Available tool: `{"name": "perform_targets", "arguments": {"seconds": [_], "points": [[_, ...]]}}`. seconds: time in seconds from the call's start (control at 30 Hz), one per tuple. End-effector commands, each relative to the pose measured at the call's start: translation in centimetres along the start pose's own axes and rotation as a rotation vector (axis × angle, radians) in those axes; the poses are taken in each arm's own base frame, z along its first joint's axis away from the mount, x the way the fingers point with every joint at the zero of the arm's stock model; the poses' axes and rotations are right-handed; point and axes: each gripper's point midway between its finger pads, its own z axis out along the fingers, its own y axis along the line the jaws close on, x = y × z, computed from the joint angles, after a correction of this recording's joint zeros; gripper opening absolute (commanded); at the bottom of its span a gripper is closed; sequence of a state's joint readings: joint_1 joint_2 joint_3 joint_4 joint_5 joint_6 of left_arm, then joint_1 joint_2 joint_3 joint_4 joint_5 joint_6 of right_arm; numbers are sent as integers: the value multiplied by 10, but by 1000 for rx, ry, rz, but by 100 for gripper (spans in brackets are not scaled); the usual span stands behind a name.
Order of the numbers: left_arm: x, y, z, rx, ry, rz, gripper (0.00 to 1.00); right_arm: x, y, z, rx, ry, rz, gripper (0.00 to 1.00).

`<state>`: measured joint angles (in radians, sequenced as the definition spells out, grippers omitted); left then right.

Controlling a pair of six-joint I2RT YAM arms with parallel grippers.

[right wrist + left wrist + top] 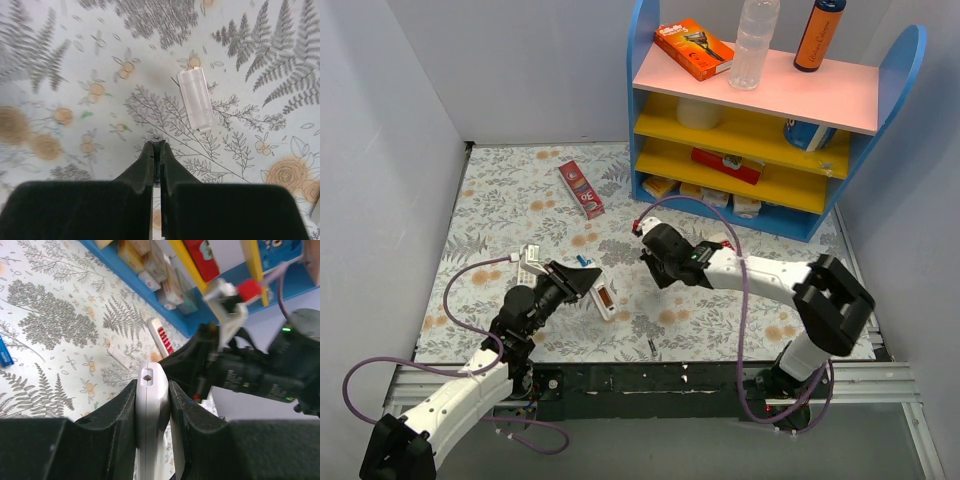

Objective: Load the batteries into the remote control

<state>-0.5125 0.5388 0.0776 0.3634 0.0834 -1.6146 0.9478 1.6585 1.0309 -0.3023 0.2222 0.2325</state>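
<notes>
White remote control (604, 299) clamped edgewise; a dark battery (651, 347) lies apart.

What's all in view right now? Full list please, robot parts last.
remote control: 1, white, clamped in the left gripper
battery: 2 seen, dark, one in the right gripper, one on the mat near the front edge
cover: 1, translucent white, flat on the mat
clip: 1, blue, on the mat by the left gripper
red-faced remote: 1, white and red, on the mat near the shelf foot
red box: 1, on the mat left of the shelf
mat: 1, floral, covers the table
shelf: 1, blue sides, pink top, yellow boards, far right
orange box, clear bottle, orange bottle: 1 each, on the shelf top
left gripper: black, shut on the remote control
right gripper: black, shut on a battery, above the mat
</notes>
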Motion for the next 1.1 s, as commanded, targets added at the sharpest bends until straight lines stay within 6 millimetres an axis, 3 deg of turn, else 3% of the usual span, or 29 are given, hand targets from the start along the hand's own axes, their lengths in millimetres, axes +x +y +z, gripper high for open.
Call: {"name": "perform_targets", "arguments": {"seconds": [0.0,0.03,0.07,0.2,0.5,0.8,1.07], "points": [[-22,-26,-3,129,-113,-44,0,-83,27,-65,-138,-404,42,1],[-21,-24,-3,128,-112,-48,0,-80,29,-69,-157,-424,41,1],[-23,-27,-3,139,-120,-51,0,-98,35,-82,-194,-519,51,1],[-26,-36,-4,187,-133,-26,0,-120,55,-128,-302,-723,44,1],[-41,-50,-5,228,-189,34,0,-133,93,-189,-456,-1040,-15,1],[-44,-56,-7,238,-195,63,0,-131,119,-201,-541,-1116,-42,1],[-49,-61,-9,237,-207,77,0,-127,128,-181,-532,-1098,-14,1]]}}
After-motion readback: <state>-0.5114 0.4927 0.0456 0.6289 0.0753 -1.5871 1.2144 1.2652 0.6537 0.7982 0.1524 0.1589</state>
